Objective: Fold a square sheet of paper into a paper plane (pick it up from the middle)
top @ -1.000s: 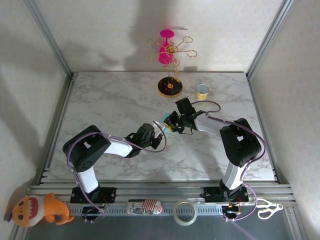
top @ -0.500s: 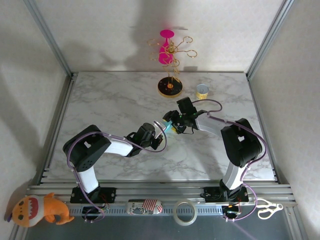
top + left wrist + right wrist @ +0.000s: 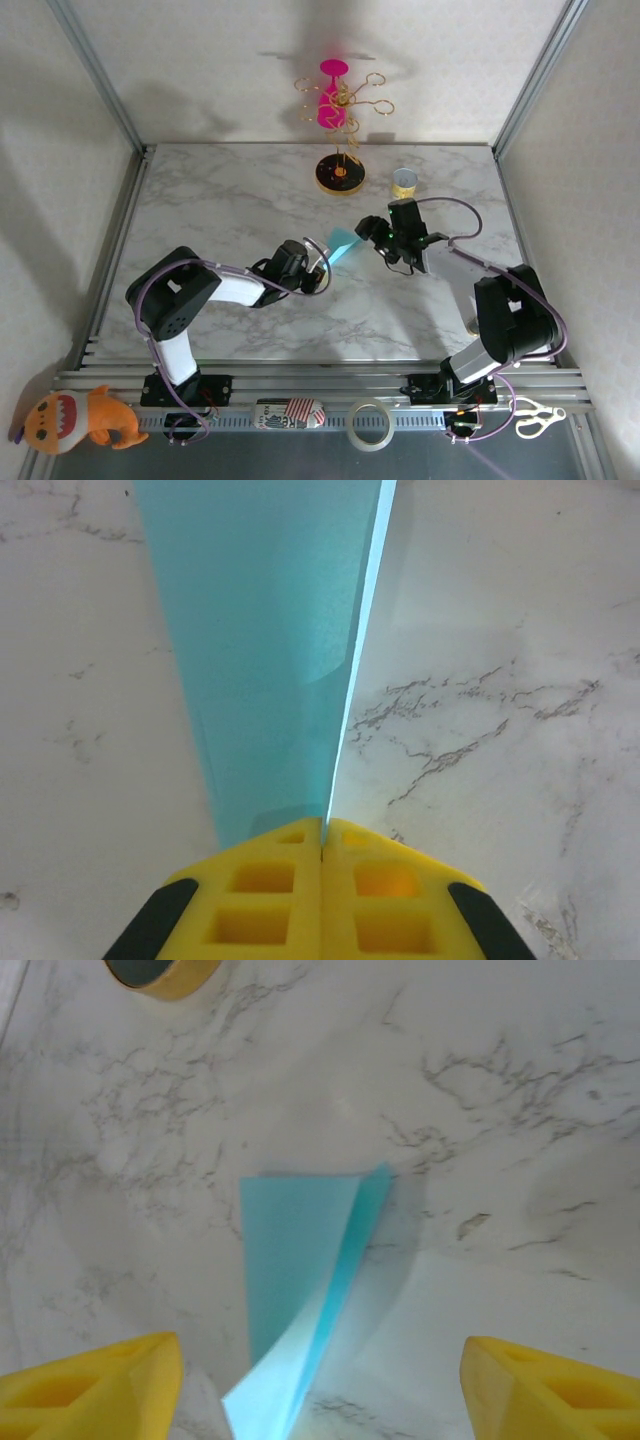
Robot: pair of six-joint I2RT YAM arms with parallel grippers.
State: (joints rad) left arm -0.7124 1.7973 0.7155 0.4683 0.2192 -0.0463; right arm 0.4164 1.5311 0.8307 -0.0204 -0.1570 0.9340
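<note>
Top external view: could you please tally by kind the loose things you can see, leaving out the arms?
Folded teal paper: 1
Gold wire stand: 1
Pink glass: 1
Yellow roll: 1
Orange plush toy: 1
Clear tape roll: 1
Striped object: 1
Scissors: 1
Total: 8

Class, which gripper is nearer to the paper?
Left. The left gripper is shut on one end of the paper; the right gripper stands open by its other end, not gripping it.
</note>
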